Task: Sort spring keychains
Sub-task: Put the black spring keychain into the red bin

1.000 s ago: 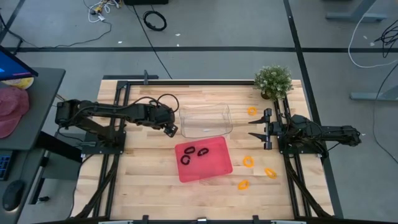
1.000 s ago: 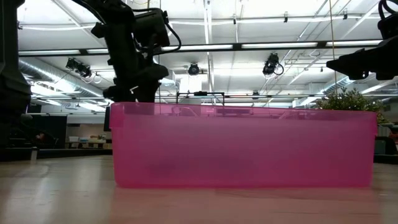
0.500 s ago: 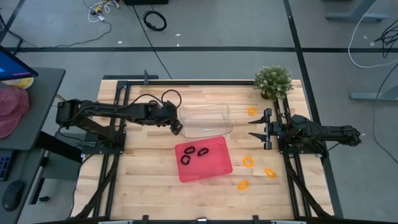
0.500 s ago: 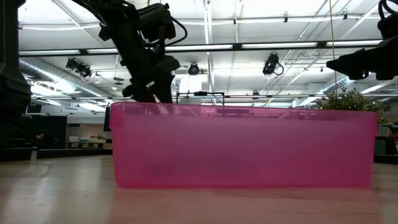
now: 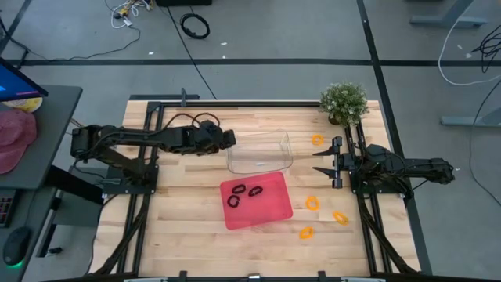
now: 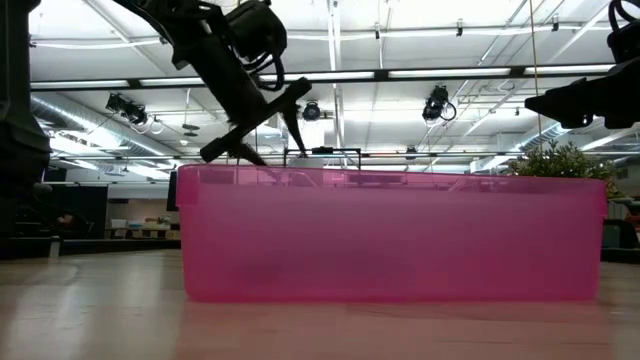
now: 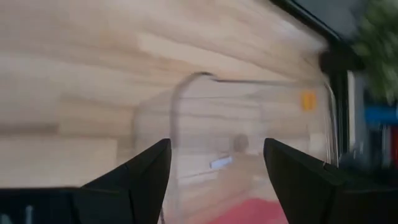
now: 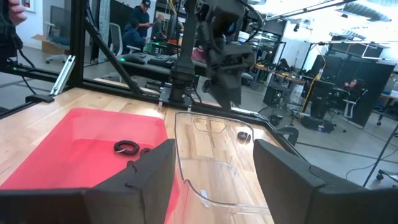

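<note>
Left gripper up high, fingers apart, empty, at left edge of clear plastic bin. Red plastic tray just in front, black spring keychains inside. Orange spring keychains loose on bare wood table, right side. Right gripper fingers apart, empty, near bin's right edge.

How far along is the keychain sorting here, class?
Done: black spring keychains lie in the red tray. In hand: nothing; the left gripper is open by the clear tray, and the right gripper waits open. Left: four orange spring keychains lie on the table.
</note>
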### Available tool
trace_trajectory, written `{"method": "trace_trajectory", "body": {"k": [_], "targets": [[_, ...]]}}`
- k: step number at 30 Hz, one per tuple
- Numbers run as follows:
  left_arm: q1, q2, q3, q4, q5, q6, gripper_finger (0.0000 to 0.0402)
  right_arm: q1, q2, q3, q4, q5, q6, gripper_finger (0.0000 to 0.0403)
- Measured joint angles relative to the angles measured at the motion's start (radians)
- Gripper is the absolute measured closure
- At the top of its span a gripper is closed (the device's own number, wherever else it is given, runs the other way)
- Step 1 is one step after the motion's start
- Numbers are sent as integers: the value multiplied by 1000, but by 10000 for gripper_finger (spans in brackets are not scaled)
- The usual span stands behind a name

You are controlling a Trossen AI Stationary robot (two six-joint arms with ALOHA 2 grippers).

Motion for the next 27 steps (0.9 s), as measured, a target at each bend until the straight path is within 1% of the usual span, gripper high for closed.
{"method": "trace_trajectory", "body": {"k": [3, 9, 11, 13, 18, 21, 24, 27], "targets": [[2, 0, -1, -73, -10, -149, 142, 0, 0, 0, 0, 0, 0, 181], [44, 0, 0, -149, 2, -344, 142, 0, 0, 0, 0, 0, 0, 181], [52, 0, 1, -202, -2, -409, 142, 0, 0, 0, 0, 0, 0, 181], [64, 1, 29, -306, 0, -459, 142, 0, 0, 0, 0, 0, 0, 181], [95, 1, 195, -647, -8, -496, 142, 0, 0, 0, 0, 0, 0, 181], [100, 0, 302, -795, -22, -505, 142, 0, 0, 0, 0, 0, 0, 181], [103, 0, 356, -849, -11, -509, 142, 0, 0, 0, 0, 0, 0, 181], [108, 0, 360, -847, 15, -506, 142, 0, 0, 0, 0, 0, 0, 181]]}}
